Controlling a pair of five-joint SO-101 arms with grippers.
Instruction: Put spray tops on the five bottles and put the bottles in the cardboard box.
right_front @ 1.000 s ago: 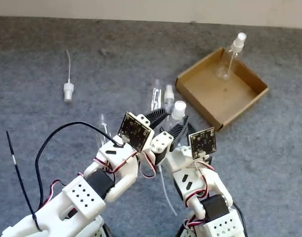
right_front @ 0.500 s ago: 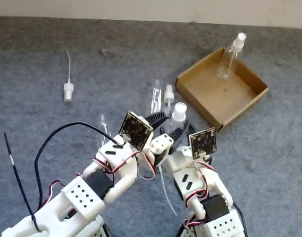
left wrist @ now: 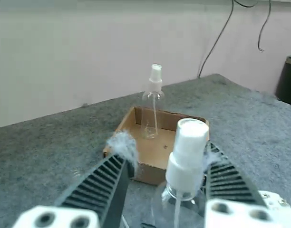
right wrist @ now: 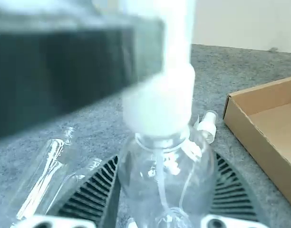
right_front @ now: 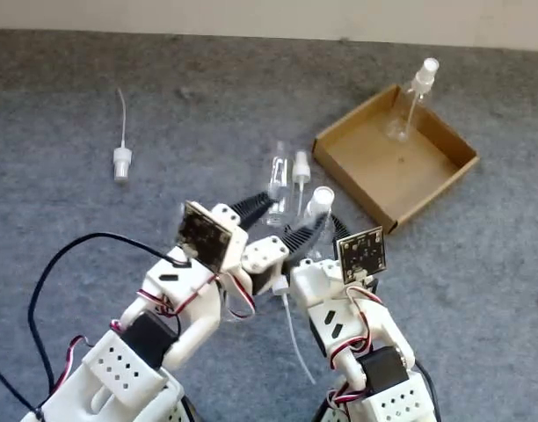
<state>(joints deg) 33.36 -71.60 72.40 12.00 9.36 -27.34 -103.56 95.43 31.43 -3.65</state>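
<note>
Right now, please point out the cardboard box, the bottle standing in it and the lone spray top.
cardboard box (right_front: 366,158): high view, bare floor.
capped bottle (left wrist: 151,109): left wrist view, clear body.
lone spray top (right_front: 121,163): high view, white head.

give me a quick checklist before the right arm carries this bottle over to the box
1. Grip: right gripper shut on the bottle: ok.
2. Cap: spray top sits on the neck: ok; tightness: cannot tell.
3. Release: left gripper open: ok.
4. Clearance: not ok, the left gripper's fingers flank the spray top.
5. Room: cardboard box holds one capped bottle at its far corner: ok.
</note>
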